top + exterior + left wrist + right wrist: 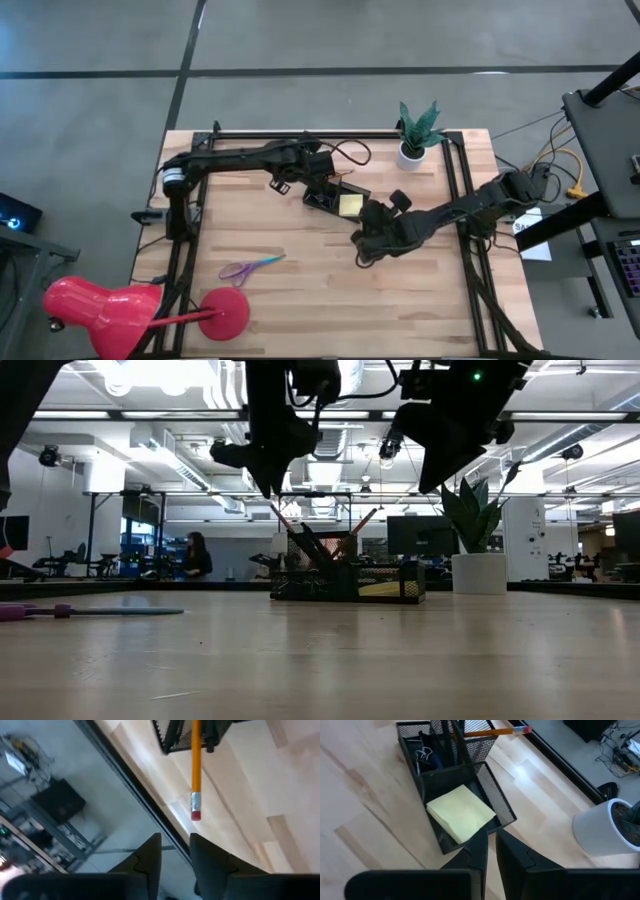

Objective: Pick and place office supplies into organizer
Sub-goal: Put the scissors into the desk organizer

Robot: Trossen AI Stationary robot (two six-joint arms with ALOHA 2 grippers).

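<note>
wooden table (300, 300) holds the organizer (455, 795); left gripper (175, 855) slightly parted, empty; right gripper (491, 851) clenched, empty.

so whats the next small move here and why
Probably send the left gripper to the pencil. It sticks out of the organizer, in front of the left gripper. The pencil leans in the cup and the sticky-note pad sits in the tray.
</note>
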